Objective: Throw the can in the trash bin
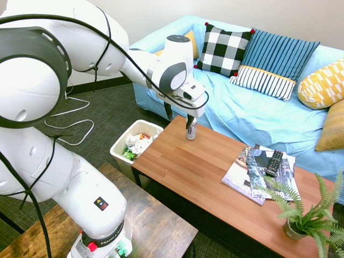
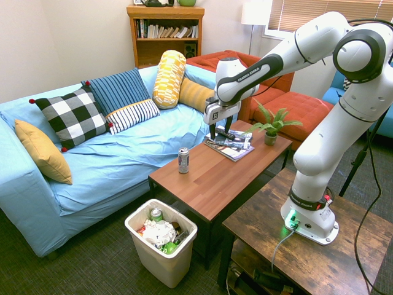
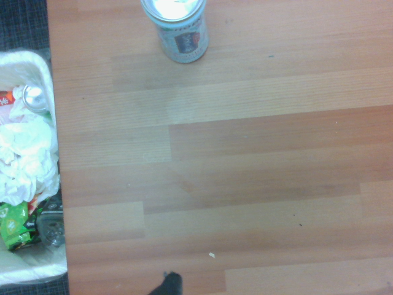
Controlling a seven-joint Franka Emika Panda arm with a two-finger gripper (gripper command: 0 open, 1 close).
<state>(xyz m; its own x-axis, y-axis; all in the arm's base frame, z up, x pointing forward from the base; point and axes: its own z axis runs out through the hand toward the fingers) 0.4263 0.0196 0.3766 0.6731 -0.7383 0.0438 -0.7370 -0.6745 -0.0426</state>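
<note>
The gripper (image 2: 213,136) hangs above the wooden table (image 2: 215,178), fingers pointing down, near the magazines (image 2: 232,144) in the second exterior view. It holds nothing and touches nothing. The fingers (image 2: 210,133) show only as a thin dark shape close together, and how far apart they stand cannot be told from either exterior view.

The can (image 2: 183,160) stands upright on the table near the corner closest to the sofa (image 2: 116,153), apart from the gripper. In the first exterior view the can (image 1: 191,129) sits right below the wrist, partly overlapped by the gripper (image 1: 190,121), but the second exterior view shows clear table between them. In the wrist view the can (image 3: 177,29) is seen from above, shiny top up, on the wood.

The bin (image 2: 161,261) stands on the carpet just beside the table's end, lower than the tabletop. It holds crumpled white paper, green and red scraps and another can. The wrist view shows its rim (image 3: 37,58) right alongside the table edge.

A remote (image 1: 274,162) lies on the magazines, and a potted fern (image 1: 309,215) stands at the table's far end.
</note>
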